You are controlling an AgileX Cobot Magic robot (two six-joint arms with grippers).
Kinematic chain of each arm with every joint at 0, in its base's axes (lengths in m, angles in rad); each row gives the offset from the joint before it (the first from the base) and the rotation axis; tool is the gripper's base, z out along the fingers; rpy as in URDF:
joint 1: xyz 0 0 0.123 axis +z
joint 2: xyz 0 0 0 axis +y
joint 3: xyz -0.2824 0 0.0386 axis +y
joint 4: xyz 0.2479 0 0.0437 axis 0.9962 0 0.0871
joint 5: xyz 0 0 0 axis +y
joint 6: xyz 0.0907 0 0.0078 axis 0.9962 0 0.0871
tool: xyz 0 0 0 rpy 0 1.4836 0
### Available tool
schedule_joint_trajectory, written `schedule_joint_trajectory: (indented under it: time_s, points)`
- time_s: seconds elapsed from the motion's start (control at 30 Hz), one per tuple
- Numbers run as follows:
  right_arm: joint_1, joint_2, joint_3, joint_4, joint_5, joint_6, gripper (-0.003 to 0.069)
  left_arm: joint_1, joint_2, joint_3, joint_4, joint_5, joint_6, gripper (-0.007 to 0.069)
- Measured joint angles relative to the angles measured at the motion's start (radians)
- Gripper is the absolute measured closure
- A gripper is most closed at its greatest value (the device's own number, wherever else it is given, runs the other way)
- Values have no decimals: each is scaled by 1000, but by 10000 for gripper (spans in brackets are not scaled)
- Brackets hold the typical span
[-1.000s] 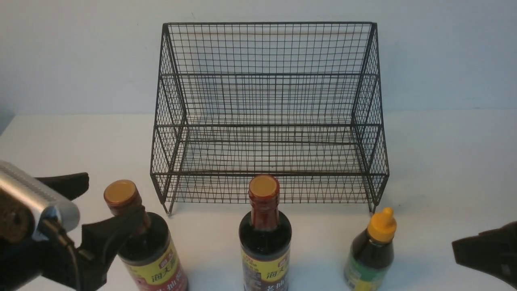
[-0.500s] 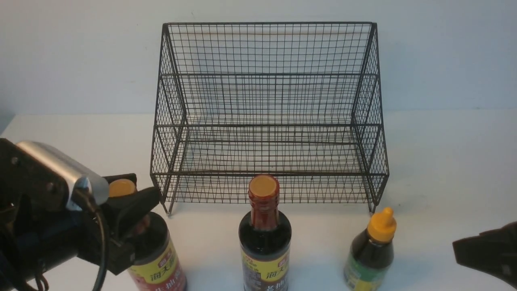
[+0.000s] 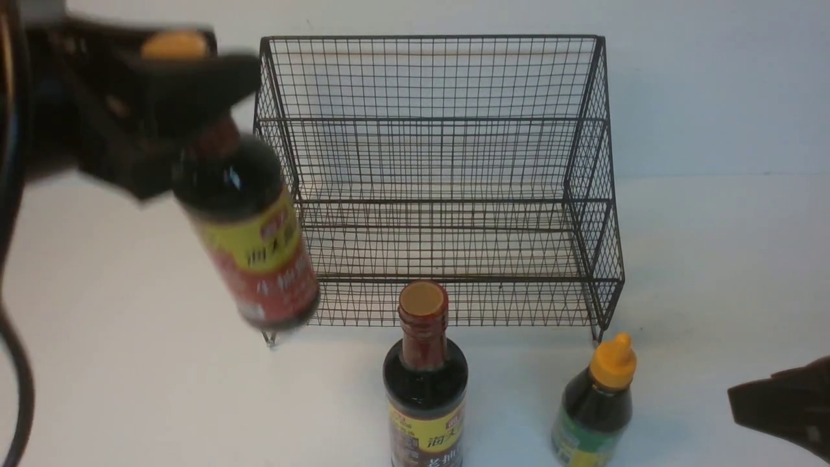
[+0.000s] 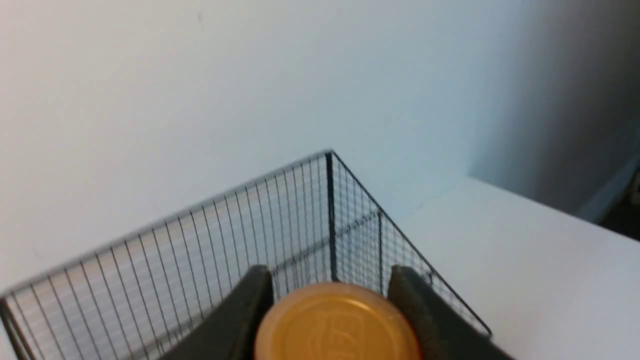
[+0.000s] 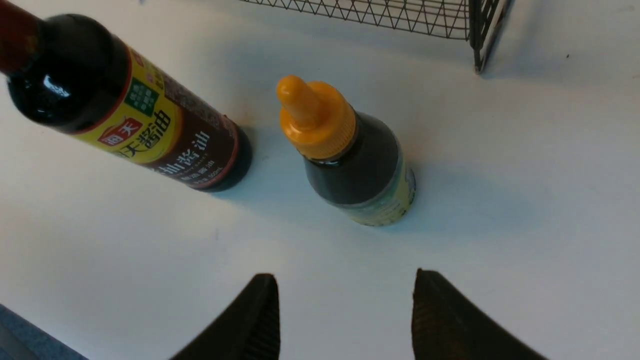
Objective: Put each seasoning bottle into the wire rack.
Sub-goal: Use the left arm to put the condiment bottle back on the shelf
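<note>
My left gripper (image 3: 194,55) is shut on the red neck of a tall seasoning bottle (image 3: 249,240), just under its tan cap (image 4: 337,325). The bottle hangs tilted in the air, off the table, at the left side of the black wire rack (image 3: 428,37), with its cap about level with the rack's top rim. A second tall bottle (image 3: 425,383) stands on the table in front of the rack's middle. The short bottle with the orange nozzle cap (image 3: 595,402) stands to its right. My right gripper (image 5: 345,280) is open and empty, low at the right, near the short bottle (image 5: 355,155).
The white table (image 3: 713,259) runs back to a pale wall behind the rack. The rack's right front foot (image 5: 477,65) stands just beyond the short bottle. A black cable (image 3: 19,389) hangs from my left arm at the far left.
My left gripper shut on the left bottle's neck and lifted it from the table up to the height of the rack's top. The right gripper and the other two bottles stayed still.
</note>
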Motion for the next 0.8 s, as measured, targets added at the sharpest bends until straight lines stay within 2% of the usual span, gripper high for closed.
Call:
schedule_joint_trajectory:
  time_s: [0.23,0.5,0.63,0.8]
  points:
    - [0,0,0,-18,0,0,320,0,224,-153,2,-13,16,357]
    - [0,0,0,-25,0,0,320,0,369,-176,-8,-73,66,357]
    - [0,0,0,-25,-6,0,320,0,409,-176,-69,-98,150,357]
    - [0,0,0,-27,-7,0,320,-1,428,-177,-134,-99,188,357]
